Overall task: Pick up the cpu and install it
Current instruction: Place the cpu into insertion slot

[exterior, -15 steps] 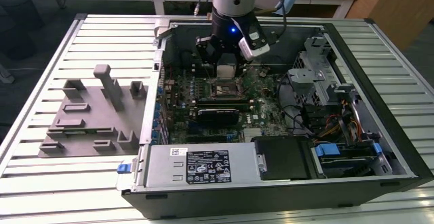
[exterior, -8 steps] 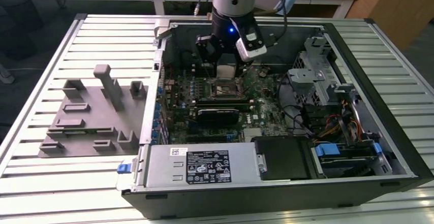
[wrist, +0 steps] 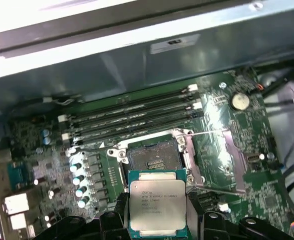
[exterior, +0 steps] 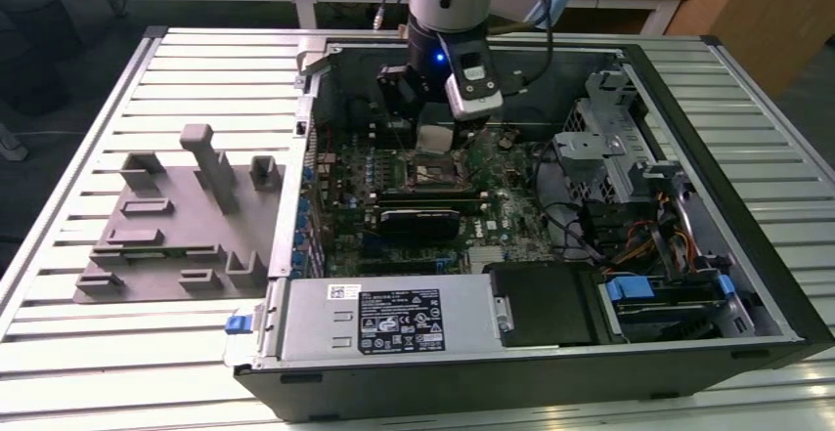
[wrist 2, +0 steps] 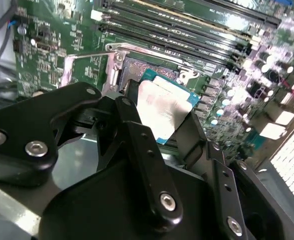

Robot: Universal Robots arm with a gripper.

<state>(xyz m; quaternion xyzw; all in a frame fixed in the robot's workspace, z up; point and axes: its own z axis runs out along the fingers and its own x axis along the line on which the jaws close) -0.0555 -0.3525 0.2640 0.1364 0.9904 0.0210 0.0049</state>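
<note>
Fixture plate (exterior: 170, 226), grey with upright blocks, lies flat on the slatted bench (exterior: 92, 372) at the exterior view's left, just beside the open computer case (exterior: 522, 387). The case lies on its side with its cover off, so the motherboard (exterior: 391, 172) faces up and can be reached from above.

Near the middle of that view the arm (exterior: 451, 1) reaches straight down into the case, over the socket (exterior: 435, 172). Coming in vertically probably keeps it clear of the case walls and of the grey power supply (exterior: 391, 319) at the near edge.

In both wrist views the jaws are closed on the cpu (wrist: 158, 207) (wrist 2: 162, 107). They pinch it by two opposite edges, with its silver top facing the cameras. That grip leaves the underside free, which suits lowering it flat. The chip appears to hang just above the socket (wrist: 152, 160) and slightly to one side of it, and it is not seated.

The socket is ready for it. The load plate (wrist: 232, 160) is swung open to one side, the thin lever (wrist: 207, 132) is released, and the contact field is bare. The memory slots (wrist: 131, 117) run alongside, close by but apart from the chip.

At the exterior view's right the drive cage (exterior: 593, 148) and bundled cables (exterior: 639, 231) stand well apart from the arm.
</note>
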